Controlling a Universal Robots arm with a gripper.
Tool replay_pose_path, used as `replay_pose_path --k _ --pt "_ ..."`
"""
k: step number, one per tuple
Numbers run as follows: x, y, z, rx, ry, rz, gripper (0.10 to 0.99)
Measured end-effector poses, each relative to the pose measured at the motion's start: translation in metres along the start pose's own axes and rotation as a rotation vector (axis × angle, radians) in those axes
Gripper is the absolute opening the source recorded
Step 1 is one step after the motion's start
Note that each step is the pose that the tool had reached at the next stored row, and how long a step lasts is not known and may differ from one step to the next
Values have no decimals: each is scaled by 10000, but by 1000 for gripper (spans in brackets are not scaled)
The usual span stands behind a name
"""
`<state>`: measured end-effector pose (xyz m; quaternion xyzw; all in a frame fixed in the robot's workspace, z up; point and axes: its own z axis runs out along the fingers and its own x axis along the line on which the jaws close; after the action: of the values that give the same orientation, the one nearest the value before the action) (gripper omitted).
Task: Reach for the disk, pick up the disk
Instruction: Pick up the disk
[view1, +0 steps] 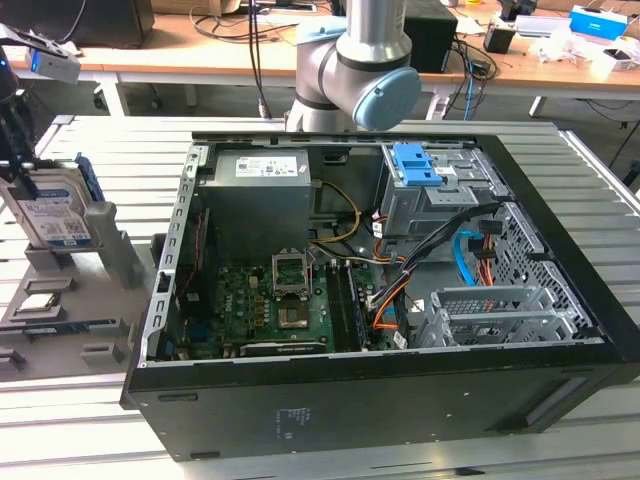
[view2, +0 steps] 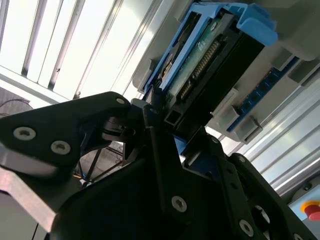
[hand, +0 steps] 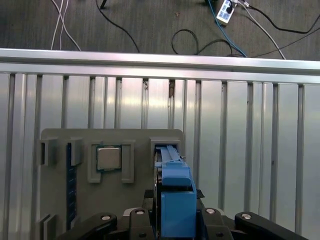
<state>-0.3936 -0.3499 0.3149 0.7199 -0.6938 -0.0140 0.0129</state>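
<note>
**Jaws on the upright disk at its holder**

From my station I have the black two-finger gripper (view1: 20, 160) at the exterior view's left, well away from the open black computer case (view1: 400, 400), hanging over the grey plastic holder tray (view1: 112, 255) on the slatted aluminium table (view1: 100, 140). The disk (view1: 52, 215), a flat silver-grey metal hard drive with a white-and-blue label and bright blue plastic side rails, stands on edge in that holder, its labelled broad face turned toward the exterior camera.

What matters is how it lies to the jaws: the disk is directly beneath the wrist and between the jaws, thin edge up. In the first wrist view the blue upper edge of the disk (hand: 172, 175) runs straight away from the gripper (hand: 176, 200), with a black linkage on either side, so the jaws bear across its thin dimension, onto the two broad faces. The second wrist view shows the green circuit-board side and connector row of the disk (view2: 210, 65) pointing back at the wrist. I judge its long axis close to upright, though I would not swear to it.

The jaws are drawn in narrow, and I read them as clamped on the disk. I cannot tell whether its lower edge is clear of the holder. A small square grey chip (hand: 108, 158) sits in the neighbouring pocket, apart from the jaws.
</note>
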Motion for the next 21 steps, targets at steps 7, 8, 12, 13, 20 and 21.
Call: replay_pose_path --k 7,8,12,13,20,21 --pt "0 3 -91 0 0 0 369" --pt "0 4 -114 -1 0 1 369" --pt "-1 6 -181 0 0 0 369" --pt "0 7 -203 0 0 1 369" --pt "-1 11 -314 -1 0 0 369" --pt "-1 12 -328 -1 -1 0 369"
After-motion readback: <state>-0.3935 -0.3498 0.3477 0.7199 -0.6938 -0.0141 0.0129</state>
